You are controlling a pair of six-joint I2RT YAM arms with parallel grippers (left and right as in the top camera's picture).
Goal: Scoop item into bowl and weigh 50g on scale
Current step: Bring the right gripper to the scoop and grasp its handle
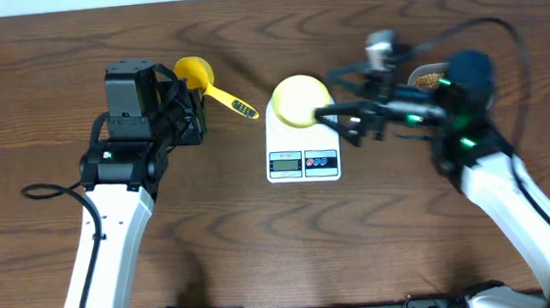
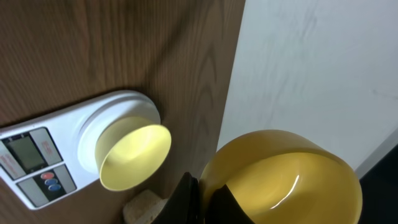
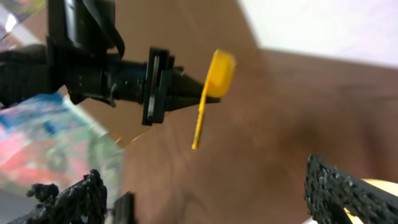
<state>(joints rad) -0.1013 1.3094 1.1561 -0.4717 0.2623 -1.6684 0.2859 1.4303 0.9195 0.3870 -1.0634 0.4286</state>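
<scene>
Pale-yellow bowl (image 1: 300, 100) — round, plain — sits on the white scale (image 1: 301, 140).

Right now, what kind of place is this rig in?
Probably a lab test bench, not a kitchen: two robot arms at a bare wood-grain table, with a white scale carrying a pale-yellow bowl.

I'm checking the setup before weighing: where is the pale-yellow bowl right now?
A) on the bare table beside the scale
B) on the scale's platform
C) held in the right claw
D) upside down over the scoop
B: the overhead view shows the bowl sitting upright on the scale, on the platform behind its display.
</scene>
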